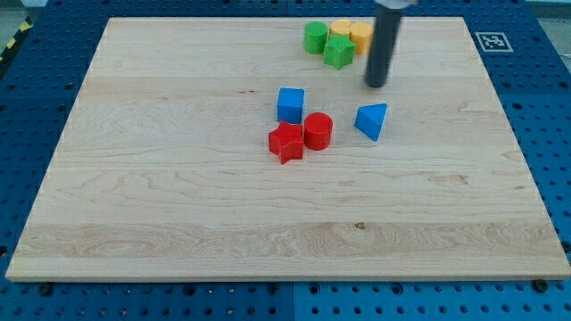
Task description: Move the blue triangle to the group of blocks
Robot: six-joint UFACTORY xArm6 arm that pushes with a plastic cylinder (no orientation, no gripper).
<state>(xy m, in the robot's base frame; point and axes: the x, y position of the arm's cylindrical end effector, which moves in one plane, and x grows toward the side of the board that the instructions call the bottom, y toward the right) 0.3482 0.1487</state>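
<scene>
Likely light and quick to pivot, the small blue triangle block [372, 120] sits right of the red cylinder [318, 130], below my fingerless tip [376, 84], wanting a centred push on its right face.

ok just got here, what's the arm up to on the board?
It's pushing blocks with a rod. My tip sits above the blue triangle, toward the view's top, not touching it. The triangle lies apart, to the view's right of a cluster: blue cube, red cylinder, red star. Green and yellow blocks are bunched near the top edge of the wooden board.
</scene>
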